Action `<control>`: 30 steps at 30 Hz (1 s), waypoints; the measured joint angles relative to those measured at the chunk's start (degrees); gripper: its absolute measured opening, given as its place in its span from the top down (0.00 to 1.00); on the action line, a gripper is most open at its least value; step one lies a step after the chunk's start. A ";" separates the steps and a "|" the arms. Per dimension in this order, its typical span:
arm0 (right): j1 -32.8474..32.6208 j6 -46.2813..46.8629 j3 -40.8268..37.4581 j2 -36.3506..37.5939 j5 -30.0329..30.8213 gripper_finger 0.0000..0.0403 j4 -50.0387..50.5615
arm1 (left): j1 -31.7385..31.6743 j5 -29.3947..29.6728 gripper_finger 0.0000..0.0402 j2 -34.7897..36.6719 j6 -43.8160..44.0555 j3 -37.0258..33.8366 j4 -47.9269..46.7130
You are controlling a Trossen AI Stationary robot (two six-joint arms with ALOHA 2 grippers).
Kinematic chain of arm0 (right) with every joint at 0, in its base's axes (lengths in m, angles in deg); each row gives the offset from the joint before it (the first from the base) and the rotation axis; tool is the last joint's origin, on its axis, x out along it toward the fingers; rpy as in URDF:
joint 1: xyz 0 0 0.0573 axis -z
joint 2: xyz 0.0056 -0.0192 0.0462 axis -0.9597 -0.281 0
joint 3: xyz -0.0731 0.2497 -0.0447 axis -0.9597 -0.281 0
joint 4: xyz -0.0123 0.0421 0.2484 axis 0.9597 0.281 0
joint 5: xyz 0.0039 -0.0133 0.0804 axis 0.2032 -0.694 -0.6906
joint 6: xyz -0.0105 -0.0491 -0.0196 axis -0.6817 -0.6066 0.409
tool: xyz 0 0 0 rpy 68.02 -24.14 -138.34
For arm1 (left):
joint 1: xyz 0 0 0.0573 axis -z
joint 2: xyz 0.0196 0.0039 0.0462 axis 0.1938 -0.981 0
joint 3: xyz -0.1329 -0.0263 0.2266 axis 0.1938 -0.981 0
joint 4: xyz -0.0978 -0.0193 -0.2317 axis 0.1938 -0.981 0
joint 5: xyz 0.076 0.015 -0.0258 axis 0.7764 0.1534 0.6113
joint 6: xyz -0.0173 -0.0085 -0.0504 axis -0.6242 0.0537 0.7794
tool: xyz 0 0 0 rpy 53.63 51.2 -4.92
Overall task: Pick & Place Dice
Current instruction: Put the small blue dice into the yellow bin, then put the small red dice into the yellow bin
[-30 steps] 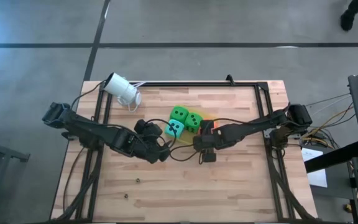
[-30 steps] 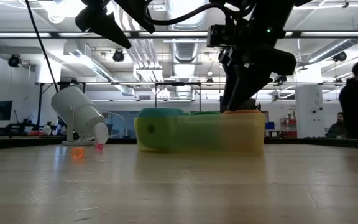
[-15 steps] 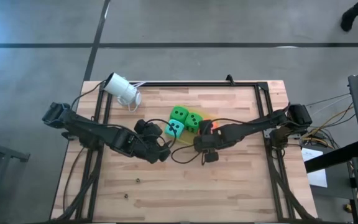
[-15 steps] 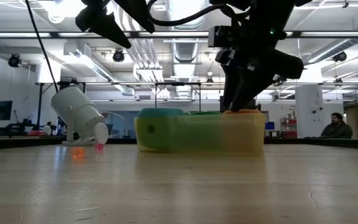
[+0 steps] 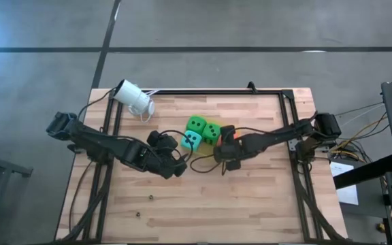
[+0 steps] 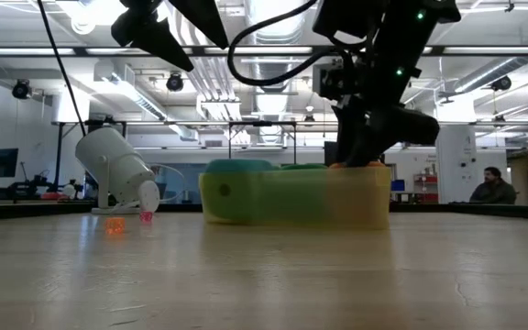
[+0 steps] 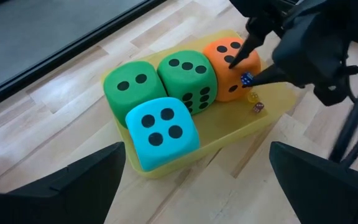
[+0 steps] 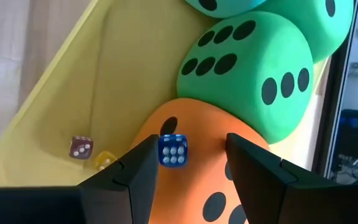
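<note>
Four soft dice sit in a shallow yellow tray [image 7: 272, 115]: two green [image 7: 129, 90] [image 7: 188, 78], one teal [image 7: 161, 130] and one orange-red [image 7: 232, 59]. My right gripper [image 8: 191, 155] hangs open just above the orange-red die [image 8: 185, 186], its fingers slanting down. Between those fingers is a small blue die [image 8: 173, 150], narrower than the gap and close to one finger. A small red die [image 8: 79, 147] and a small yellow one [image 8: 104, 160] lie on the tray floor. My left gripper [image 7: 197, 186] waits wide open on the tray's near left side. My right gripper has the small blue die [image 7: 246, 79] beside the inner face of one finger [image 8: 143, 163], over the orange-red die's edge. The other finger stands clear of it. I cannot tell whether the near finger touches it.
A white cylinder-shaped camera [image 5: 133, 99] lies at the table's far left. Small bits lie on the wood near the front left [image 5: 152, 198]. Black rails run along the table's edges [image 5: 271, 92]. A person sits far behind [image 6: 493, 183].
My right gripper has shifted a little toward the table's far edge over the orange-red die, sunk slightly and rolled about its wrist. The large dice and the tray have stayed where they were.
</note>
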 joint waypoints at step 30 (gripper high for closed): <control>-7.99 6.50 2.27 6.78 0.83 0.57 4.93 | -0.02 -0.03 0.00 0.00 0.04 0.00 -1.23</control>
